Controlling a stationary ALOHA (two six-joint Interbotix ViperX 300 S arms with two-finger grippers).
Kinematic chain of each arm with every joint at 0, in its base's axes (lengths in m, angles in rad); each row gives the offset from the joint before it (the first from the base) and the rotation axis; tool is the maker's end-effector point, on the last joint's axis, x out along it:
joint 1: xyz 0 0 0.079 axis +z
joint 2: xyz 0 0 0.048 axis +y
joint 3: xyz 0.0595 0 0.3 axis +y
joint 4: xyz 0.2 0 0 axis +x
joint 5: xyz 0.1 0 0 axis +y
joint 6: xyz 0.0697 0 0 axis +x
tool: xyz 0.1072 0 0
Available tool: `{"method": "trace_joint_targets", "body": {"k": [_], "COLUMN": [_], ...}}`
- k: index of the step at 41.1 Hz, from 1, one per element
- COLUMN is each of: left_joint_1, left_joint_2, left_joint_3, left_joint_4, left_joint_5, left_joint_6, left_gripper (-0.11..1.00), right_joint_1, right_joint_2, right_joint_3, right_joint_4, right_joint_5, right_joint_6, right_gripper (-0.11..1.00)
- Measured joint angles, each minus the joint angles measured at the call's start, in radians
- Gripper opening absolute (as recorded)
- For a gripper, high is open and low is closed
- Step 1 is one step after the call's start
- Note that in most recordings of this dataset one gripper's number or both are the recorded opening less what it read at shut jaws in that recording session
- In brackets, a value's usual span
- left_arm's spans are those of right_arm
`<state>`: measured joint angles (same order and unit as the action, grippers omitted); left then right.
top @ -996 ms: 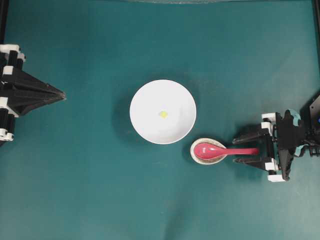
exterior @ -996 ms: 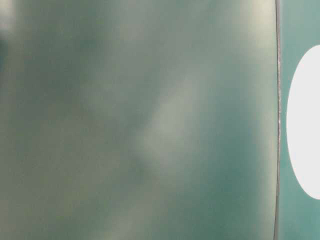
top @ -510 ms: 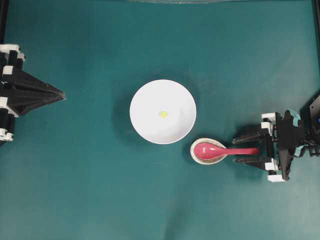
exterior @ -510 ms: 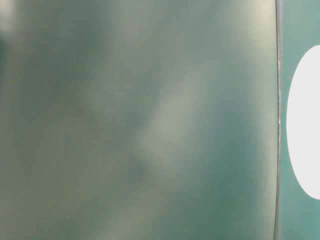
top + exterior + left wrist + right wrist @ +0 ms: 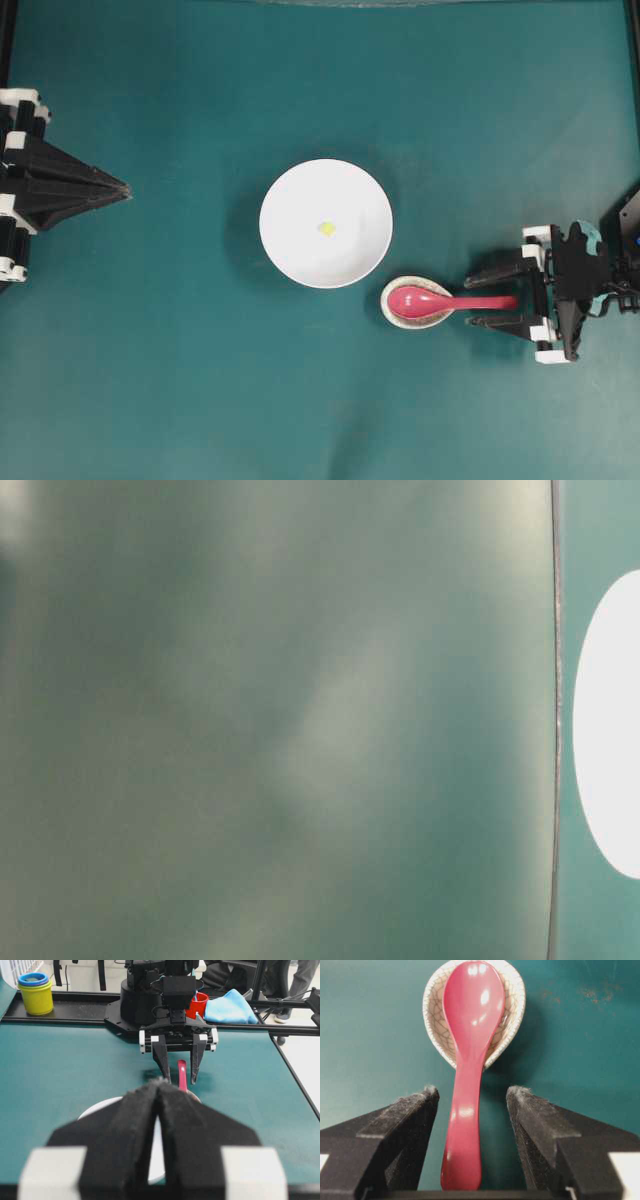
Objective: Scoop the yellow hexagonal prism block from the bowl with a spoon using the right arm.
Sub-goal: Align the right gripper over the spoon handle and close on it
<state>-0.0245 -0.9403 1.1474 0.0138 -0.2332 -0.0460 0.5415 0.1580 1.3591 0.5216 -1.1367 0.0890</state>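
The white bowl [image 5: 300, 200] stands mid-table with the tiny yellow hexagonal prism block [image 5: 326, 228] lying in its middle. Right of it, the pink-red spoon [image 5: 440, 300] rests with its scoop in a small speckled spoon rest [image 5: 392, 312] and its handle pointing right. My right gripper [image 5: 472, 301] is open, one finger on each side of the handle [image 5: 465, 1140], with a gap on both sides. My left gripper [image 5: 125, 190] is shut on nothing at the far left edge. The left wrist view shows the bowl's rim [image 5: 100, 1107] behind the shut fingertips [image 5: 172, 1091].
The crackle-glazed spoon rest [image 5: 512, 1005] almost touches the bowl's lower right rim. Beyond the table's far edge are stacked yellow and blue cups [image 5: 36, 992], a red cup [image 5: 199, 1005] and a blue cloth [image 5: 230, 1007]. The table-level view is a green blur.
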Motion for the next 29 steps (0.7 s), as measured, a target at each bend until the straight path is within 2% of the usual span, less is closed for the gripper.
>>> {"method": "trace_joint_targets", "body": {"k": [29], "left_joint_1": [0.0], "left_joint_2": [0.0], "left_joint_3": [0.0], "left_joint_4": [0.0], "left_joint_5": [0.0], "left_joint_6": [0.0], "left_gripper": [0.03], "right_joint_1": [0.0], "right_joint_2": [0.0], "right_joint_3": [-0.006], "right_joint_4": [0.002], "right_joint_5": [-0.014], "right_joint_6": [-0.002], "right_gripper": [0.61]}}
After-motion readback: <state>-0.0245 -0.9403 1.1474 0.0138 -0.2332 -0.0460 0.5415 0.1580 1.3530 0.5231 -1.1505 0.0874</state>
